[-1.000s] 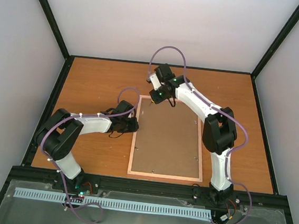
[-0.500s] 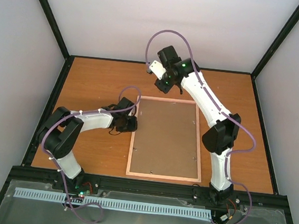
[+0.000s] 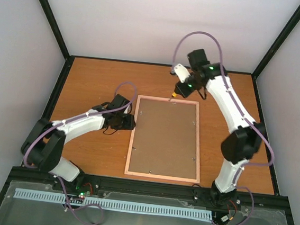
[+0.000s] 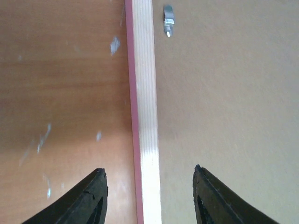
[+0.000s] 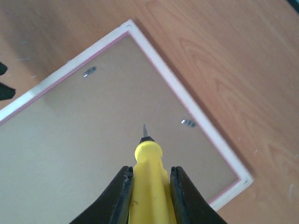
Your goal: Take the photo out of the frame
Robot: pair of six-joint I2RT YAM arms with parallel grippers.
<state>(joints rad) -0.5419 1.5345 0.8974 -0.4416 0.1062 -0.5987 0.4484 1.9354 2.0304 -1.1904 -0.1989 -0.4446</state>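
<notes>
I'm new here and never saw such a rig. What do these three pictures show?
A left arm and a right arm of a robot stand at a wooden table. The wide picture looks down from above; the other two come from a camera on each wrist. A pink frame lies face down, its brown backing board up. The left pincer is open, astride the frame's left edge. The right pincer grips a yellow tool with a thin metal tip, pointing at the board.
</notes>
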